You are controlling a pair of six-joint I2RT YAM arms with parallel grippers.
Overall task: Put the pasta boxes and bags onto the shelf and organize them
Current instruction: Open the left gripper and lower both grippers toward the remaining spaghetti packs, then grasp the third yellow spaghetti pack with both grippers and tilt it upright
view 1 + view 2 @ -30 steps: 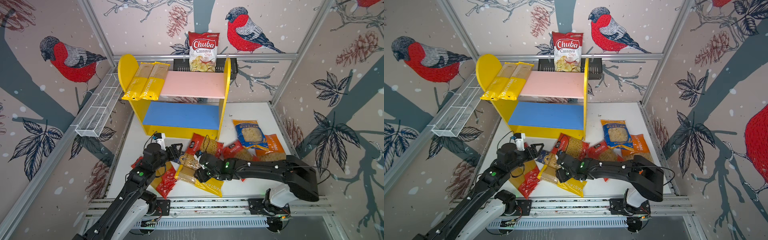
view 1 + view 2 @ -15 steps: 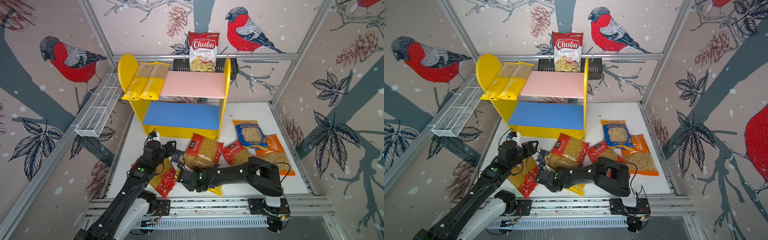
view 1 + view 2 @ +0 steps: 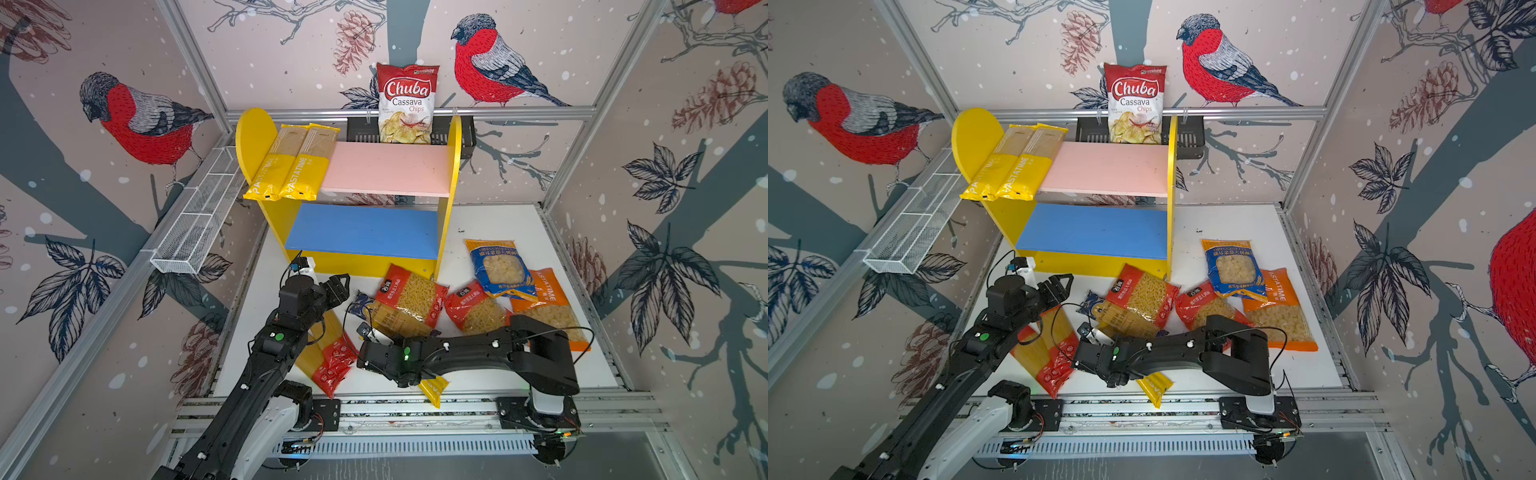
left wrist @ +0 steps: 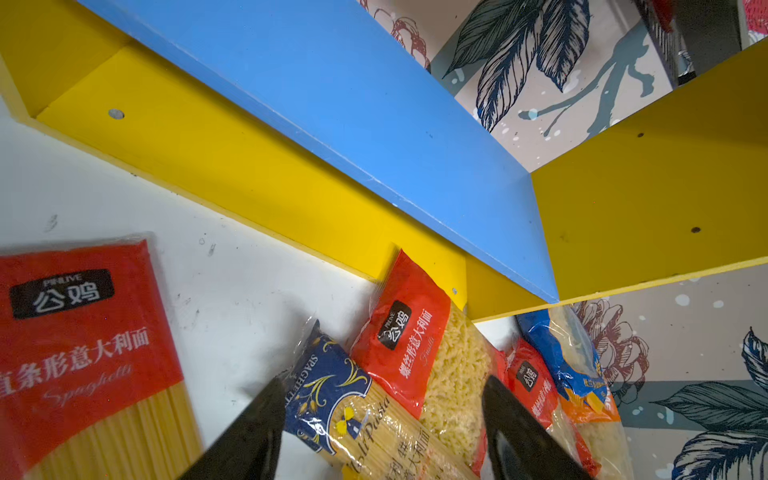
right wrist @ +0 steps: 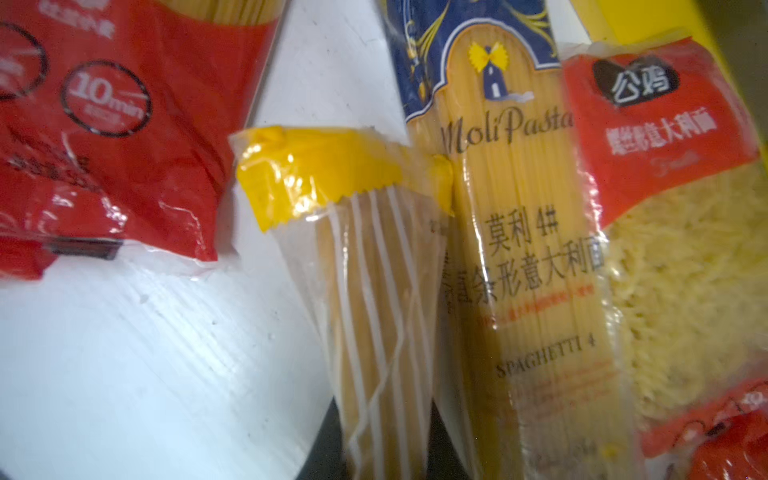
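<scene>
My right gripper (image 5: pixel 382 436) is shut on a long yellow PASTATIME pack (image 5: pixel 374 257); the pack's end sticks out near the front edge (image 3: pixel 434 388) (image 3: pixel 1154 388). My left gripper (image 4: pixel 382 384) (image 3: pixel 338 286) stands open above the dark blue spaghetti pack (image 4: pixel 332 386) and holds nothing. Red spaghetti packs (image 3: pixel 332 361) lie under the left arm. Two red bags (image 3: pixel 409 299) (image 3: pixel 473 307), a blue bag (image 3: pixel 498 268) and an orange bag (image 3: pixel 548 307) lie right of them. The shelf (image 3: pixel 453 174) has two yellow packs (image 3: pixel 291 166) on its pink board; its blue board (image 3: pixel 361 230) is bare.
A Chuba chips bag (image 3: pixel 407 104) stands in the black basket (image 3: pixel 465 133) behind the shelf. A white wire rack (image 3: pixel 199 220) hangs on the left wall. The metal rail (image 3: pixel 374 407) runs along the front edge.
My right gripper moved down a little, then closed on the yellow pack. The left gripper shifted a little toward the shelf and stayed open.
</scene>
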